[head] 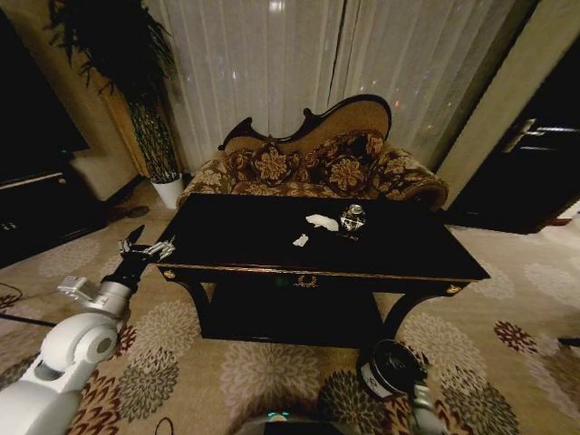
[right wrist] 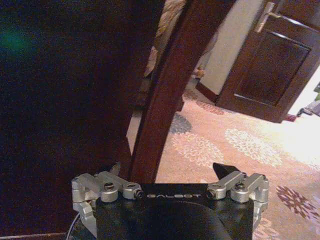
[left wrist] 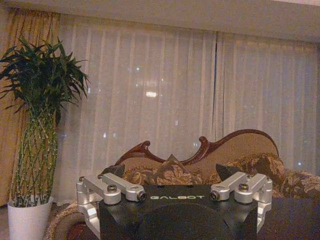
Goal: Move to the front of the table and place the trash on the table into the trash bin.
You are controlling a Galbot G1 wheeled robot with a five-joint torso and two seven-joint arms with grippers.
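While trash bin [head: 391, 368] sits on floor, tissue wads [head: 320, 221] on table [head: 272, 245]

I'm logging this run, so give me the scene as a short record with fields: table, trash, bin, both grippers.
table: dark glossy table straight ahead, sofa behind it
trash: white paper wads and a shiny clear item lying on the tabletop, right of centre
trash bin: black bin on the carpet by the table's front right leg
left gripper: open, raised beside the table's left front corner
right gripper: open, low by a table leg

Left gripper [left wrist: 176, 181], fingers [left wrist: 114, 170] apart, faces sofa [left wrist: 220, 162].
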